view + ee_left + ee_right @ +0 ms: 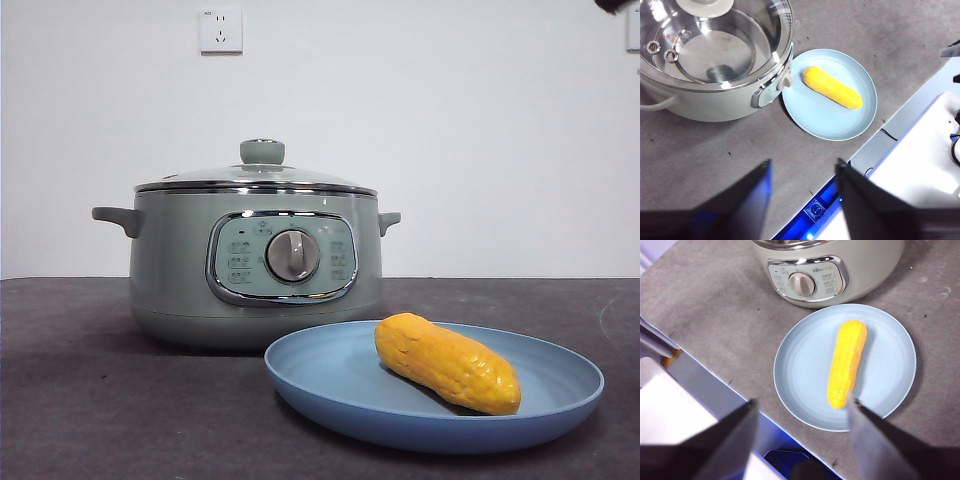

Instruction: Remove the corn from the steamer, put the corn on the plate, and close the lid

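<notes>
The corn (447,363) lies aslant on the plate (330,385), which sits on the grey desk (80,400) just in front of the steamer (170,270) and near the desk's front edge. The lid (258,176) rests shut on the steamer, its knob upright. Both the left gripper (802,195) and right gripper (802,437) hang high above the desk with jaws wide and empty, nothing between them and the plate.

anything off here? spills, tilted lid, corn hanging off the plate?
Nothing stands out. The lid sits level on the steamer, and the corn lies wholly inside the plate. No spills show on the table.
</notes>
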Robot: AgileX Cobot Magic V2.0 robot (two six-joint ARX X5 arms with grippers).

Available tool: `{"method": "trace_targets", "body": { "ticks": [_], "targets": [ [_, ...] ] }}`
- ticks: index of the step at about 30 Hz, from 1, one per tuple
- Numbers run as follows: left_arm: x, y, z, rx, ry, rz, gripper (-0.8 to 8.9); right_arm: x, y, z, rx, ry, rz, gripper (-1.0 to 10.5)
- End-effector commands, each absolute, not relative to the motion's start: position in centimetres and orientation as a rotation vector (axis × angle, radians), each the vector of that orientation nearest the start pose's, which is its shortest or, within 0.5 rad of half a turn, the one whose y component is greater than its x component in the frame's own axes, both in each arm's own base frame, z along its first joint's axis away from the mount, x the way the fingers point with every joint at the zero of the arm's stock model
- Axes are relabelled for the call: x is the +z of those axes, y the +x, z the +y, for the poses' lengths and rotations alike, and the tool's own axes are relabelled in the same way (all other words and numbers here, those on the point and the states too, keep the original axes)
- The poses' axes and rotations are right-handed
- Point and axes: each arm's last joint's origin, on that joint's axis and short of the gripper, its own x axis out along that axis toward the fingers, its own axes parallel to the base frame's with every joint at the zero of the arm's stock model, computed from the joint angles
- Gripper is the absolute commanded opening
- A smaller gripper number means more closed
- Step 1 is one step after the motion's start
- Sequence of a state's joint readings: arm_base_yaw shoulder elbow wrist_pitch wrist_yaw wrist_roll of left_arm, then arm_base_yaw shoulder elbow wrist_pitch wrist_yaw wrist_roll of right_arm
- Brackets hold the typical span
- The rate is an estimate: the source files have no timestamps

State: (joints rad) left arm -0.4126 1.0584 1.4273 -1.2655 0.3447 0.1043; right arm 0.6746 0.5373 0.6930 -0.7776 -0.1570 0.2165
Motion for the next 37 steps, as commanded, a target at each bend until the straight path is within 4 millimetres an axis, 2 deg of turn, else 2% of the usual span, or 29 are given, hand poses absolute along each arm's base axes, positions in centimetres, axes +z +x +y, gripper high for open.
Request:
{"method": "trace_targets", "body": {
  "ticks": [1, 28, 33, 37],
  "targets": [
    [40.4, 14.0, -7.2, -0.755, 0.127, 0.874, -0.05, 27.8, 7.9, 6.9, 0.732, 0.025, 0.698, 0.0],
    [40.7, 14.5, -7.3, -0.718, 0.147, 0.81, -0.04, 27.8, 7.9, 6.9, 0.729, 0.027, 0.699, 0.0],
    [43.3, 14.9, -5.7, -0.65, 0.234, 0.46, -0.04, 27.8, 7.9, 6.9, 0.729, 0.027, 0.699, 0.0],
    [44.8, 14.0, -4.0, -0.618, 0.233, 0.183, -0.04, 27.8, 7.9, 6.9, 0.729, 0.027, 0.699, 0.0]
  ]
}}
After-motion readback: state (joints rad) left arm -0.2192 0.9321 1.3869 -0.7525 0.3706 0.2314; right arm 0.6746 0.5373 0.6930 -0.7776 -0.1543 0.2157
